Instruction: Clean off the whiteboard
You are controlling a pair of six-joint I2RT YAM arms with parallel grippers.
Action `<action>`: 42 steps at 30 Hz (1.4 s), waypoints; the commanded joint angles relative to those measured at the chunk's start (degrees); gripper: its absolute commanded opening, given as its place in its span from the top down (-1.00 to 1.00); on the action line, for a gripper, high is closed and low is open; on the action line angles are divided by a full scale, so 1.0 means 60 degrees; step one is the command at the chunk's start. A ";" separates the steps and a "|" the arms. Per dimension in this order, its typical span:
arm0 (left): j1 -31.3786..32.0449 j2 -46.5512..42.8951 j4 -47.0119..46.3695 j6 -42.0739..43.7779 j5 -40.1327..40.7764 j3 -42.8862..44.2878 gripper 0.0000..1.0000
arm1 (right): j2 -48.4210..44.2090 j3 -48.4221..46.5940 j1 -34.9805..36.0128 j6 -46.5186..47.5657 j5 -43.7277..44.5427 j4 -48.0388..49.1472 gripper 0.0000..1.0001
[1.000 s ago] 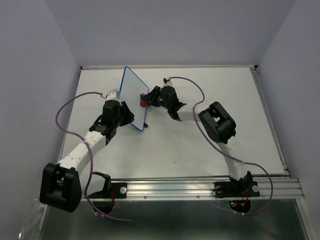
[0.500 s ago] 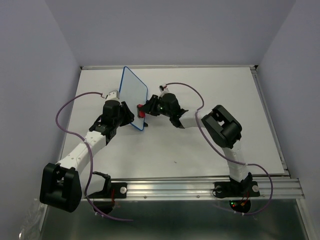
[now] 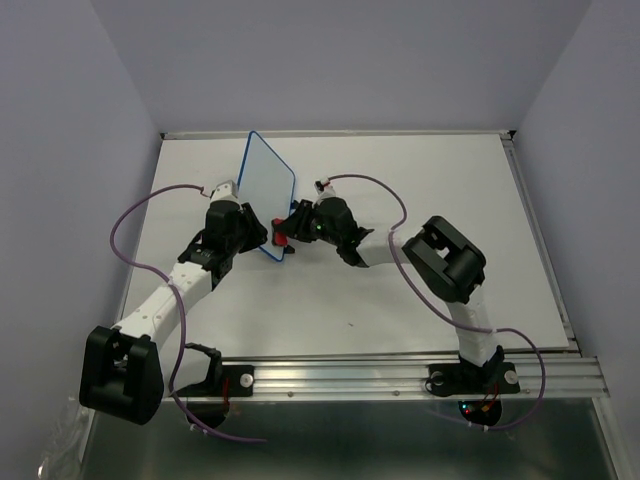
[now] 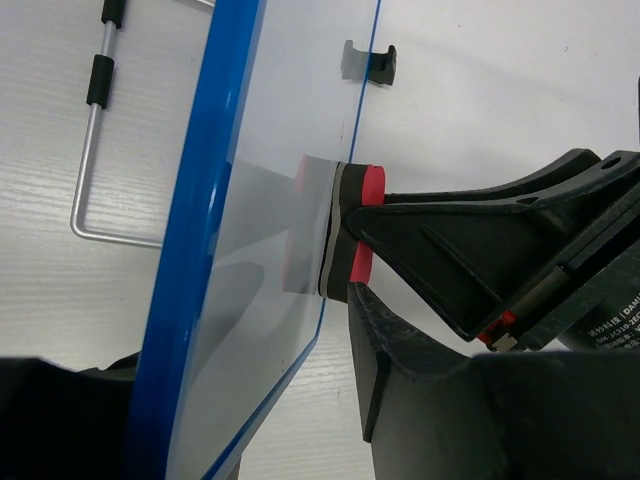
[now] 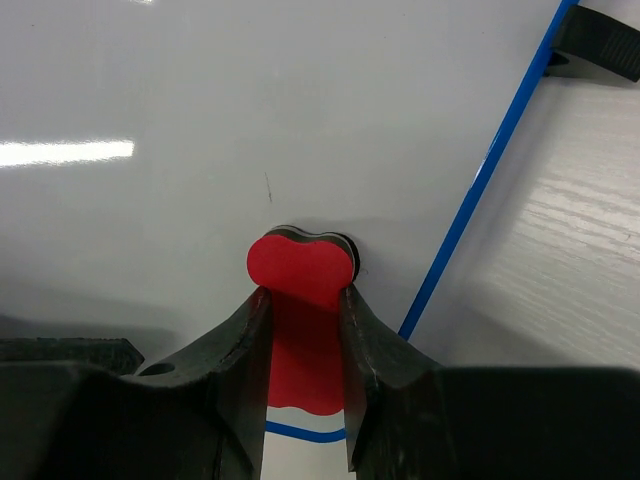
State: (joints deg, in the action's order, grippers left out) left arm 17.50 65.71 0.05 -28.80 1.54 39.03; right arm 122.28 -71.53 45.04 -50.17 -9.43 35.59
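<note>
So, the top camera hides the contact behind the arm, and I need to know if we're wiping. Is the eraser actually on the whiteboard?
Observer: Yes. The right wrist view shows the eraser, clamped in the right gripper, pressed flat against the whiteboard.
Operator: Any ink visible?
Observer: Only a faint short mark just above the eraser.
Operator: What's steadying the board?
Observer: The left gripper clamps its blue-rimmed edge.

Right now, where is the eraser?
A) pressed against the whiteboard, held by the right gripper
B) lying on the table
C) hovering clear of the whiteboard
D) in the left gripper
A: the right gripper clamps the red eraser, and its pad sits flat against the whiteboard.
</note>
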 commanded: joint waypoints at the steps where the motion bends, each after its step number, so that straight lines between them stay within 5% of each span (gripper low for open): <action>1: 0.0058 -0.0259 -0.0302 -0.0005 -0.0213 0.0117 0.03 | -0.0224 0.0363 0.0551 -0.0513 0.0459 0.0978 0.81; 8: 0.0058 -0.0463 -0.0142 -0.0122 -0.0360 0.0146 -0.03 | -0.0310 0.0362 0.0551 -0.0618 0.0004 0.2154 0.81; 10: 0.0058 -0.0580 0.0339 -0.0239 0.0340 0.0335 -0.28 | -0.0879 0.0655 0.0347 -0.0413 0.0369 0.2052 0.80; 12: 0.0072 -0.0829 0.0897 -0.0459 0.0766 0.0555 -0.75 | -0.1378 0.1226 0.0127 -0.0354 0.0706 0.1847 0.80; 15: 0.0058 -0.1516 0.1439 -0.0693 0.1500 0.0688 -0.98 | -0.2474 0.2073 -0.0488 -0.0165 0.1116 0.1147 0.79; 20: 0.0043 -0.2981 0.1997 -0.0752 0.2116 0.1054 -0.98 | -0.4410 0.3510 -0.1148 0.0904 0.2405 -0.0480 0.71; 26: 0.0028 -0.3949 0.3064 -0.1352 0.3389 0.1581 -0.98 | -0.6287 0.5019 -0.2275 0.0603 0.4878 -0.4590 0.67; 34: 0.0028 -0.3584 0.4210 -0.2143 0.4621 0.2417 -0.98 | -0.7064 0.6309 -0.2877 0.0218 0.5395 -0.6357 0.57; 37: 0.0014 -0.3613 0.4020 -0.2217 0.4358 0.2081 -0.98 | -0.7108 0.6690 -0.2877 0.0086 0.5424 -0.6591 0.37; 39: 0.0028 -0.3657 0.3903 -0.2261 0.4284 0.1948 -0.98 | -0.7210 0.6765 -0.2877 0.0057 0.5410 -0.6781 -0.45; 41: 0.0014 -0.3701 0.3873 -0.2276 0.4211 0.1889 -0.98 | -0.7385 0.6721 -0.2877 0.0042 0.5512 -0.6942 -0.99; 42: 0.0014 -0.3701 0.3902 -0.2261 0.4225 0.1904 -0.98 | -0.7691 0.6619 -0.2877 0.0100 0.5715 -0.7190 -1.00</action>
State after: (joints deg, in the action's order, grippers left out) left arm 17.56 44.38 23.92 -41.25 25.19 51.00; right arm 78.65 -32.23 27.46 -49.45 21.50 -0.69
